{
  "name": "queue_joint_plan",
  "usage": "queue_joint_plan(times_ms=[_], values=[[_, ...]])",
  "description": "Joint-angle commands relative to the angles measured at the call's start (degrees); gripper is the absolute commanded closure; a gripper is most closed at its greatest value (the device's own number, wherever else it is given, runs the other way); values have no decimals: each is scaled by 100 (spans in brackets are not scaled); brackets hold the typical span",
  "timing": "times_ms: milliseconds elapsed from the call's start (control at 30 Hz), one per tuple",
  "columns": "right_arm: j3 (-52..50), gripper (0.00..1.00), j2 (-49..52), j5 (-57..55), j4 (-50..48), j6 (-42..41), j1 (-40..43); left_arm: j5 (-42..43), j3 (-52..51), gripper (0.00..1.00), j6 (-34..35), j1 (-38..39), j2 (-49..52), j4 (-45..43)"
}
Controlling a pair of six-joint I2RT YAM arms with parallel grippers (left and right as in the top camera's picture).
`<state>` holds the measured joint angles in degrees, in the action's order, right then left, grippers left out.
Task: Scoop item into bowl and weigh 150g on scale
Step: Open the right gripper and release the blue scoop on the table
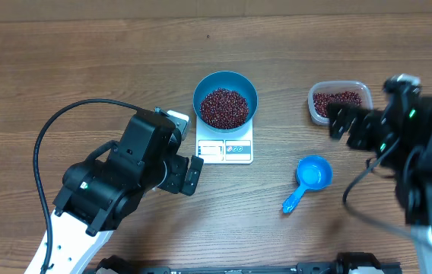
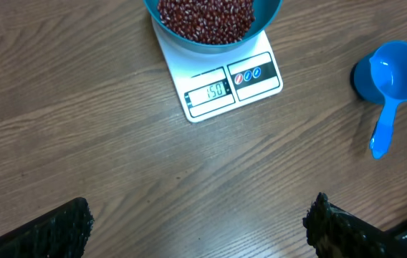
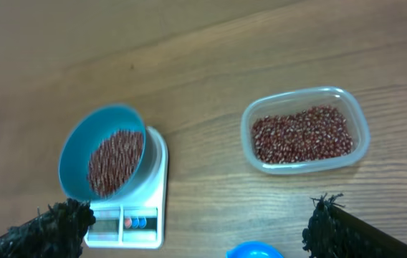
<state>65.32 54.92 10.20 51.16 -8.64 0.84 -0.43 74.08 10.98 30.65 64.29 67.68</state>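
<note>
I'm seeing the beans (image 1: 225,107) sitting as a loose mound inside the bowl (image 1: 226,77), and the bowl is resting on the scale (image 1: 225,151), overhanging its back part. The display (image 2: 216,91) is facing the near edge and showing 150, with the buttons just beside it. The scoop (image 1: 312,175) is lying on the table (image 1: 87,61) to the right of the scale, apart from it, cup upward, handle pointing toward me. Farther right and back, the tub (image 1: 362,91) is holding more beans. My left gripper (image 2: 200,215) is hovering in front of the scale, fingers spread wide, gripping nothing. My right gripper (image 3: 202,211) is hanging near the tub, spread wide too, and holding nothing.
</note>
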Motion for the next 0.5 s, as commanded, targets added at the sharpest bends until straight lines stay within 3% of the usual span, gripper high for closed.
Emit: queue_joint_plan(times_ms=[0, 467], values=[[-575, 0, -673, -579, -162, 428, -426, 0, 96, 1, 83, -26, 15, -20], [-3567, 0, -3676, -669, -2002, 1008, -732, 0, 96, 1, 83, -26, 15, -17]])
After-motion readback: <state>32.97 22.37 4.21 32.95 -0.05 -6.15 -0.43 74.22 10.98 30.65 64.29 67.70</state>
